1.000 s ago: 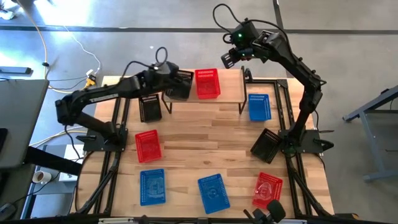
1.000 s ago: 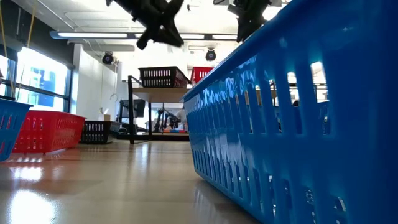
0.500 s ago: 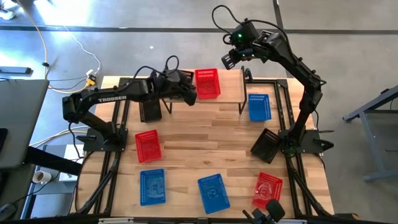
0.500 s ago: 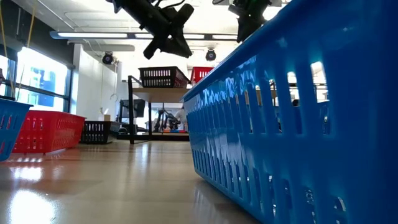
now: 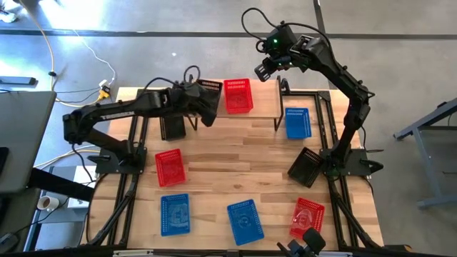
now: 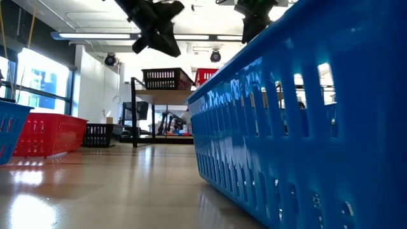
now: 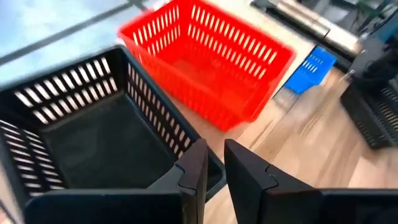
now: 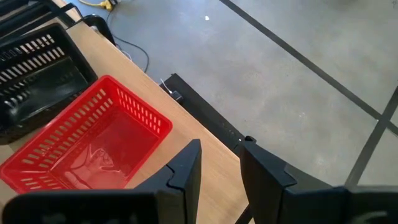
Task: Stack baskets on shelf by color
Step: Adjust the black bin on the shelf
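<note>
On the shelf (image 5: 261,104) a black basket (image 5: 210,86) and a red basket (image 5: 238,95) stand side by side on their bases. My left gripper (image 5: 211,108) hovers over the shelf's near edge by the black basket (image 7: 93,137). Its fingers (image 7: 214,168) are open by a narrow gap with nothing between them. My right gripper (image 5: 264,68) hangs high over the shelf's far right end, beyond the red basket (image 8: 87,149). It is open (image 8: 221,165) and holds nothing.
On the table lie a black basket (image 5: 173,126) left of the shelf, a red one (image 5: 169,166), two blue ones (image 5: 175,213) (image 5: 245,220), a red one (image 5: 307,218), a tilted black one (image 5: 305,166) and a blue one (image 5: 297,123). Bare wood lies mid-table.
My left gripper has drawn back from above the black basket on the shelf toward the shelf's near edge, swinging right and then left again, and has tipped a little. The black basket stays where it was. My right arm has kept its place.
</note>
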Motion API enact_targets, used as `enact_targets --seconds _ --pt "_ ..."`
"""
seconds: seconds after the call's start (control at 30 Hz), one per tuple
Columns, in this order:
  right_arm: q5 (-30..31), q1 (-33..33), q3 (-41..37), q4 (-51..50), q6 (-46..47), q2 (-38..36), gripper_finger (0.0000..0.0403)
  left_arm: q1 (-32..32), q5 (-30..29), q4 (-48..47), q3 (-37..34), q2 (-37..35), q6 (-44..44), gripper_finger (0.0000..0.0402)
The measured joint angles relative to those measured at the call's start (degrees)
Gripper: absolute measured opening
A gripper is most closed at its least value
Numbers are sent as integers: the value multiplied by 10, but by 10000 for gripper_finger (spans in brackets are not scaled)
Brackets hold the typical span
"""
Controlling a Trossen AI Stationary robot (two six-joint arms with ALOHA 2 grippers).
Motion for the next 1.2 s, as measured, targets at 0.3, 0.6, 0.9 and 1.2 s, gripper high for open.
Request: enact_targets --seconds 0.3,0.6,0.9,1.2 --pt "0 0 0 0 0 0 98 -23 41 -112 0 -28 30 46" --pt "0 0 0 2 0 0 98 -51 12 -119 0 23 29 46" --pt "0 0 0 9 0 0 98 -49 -27 -105 0 53 29 46" --pt "0 0 0 11 0 0 98 -37 -37 -69 0 64 47 46"
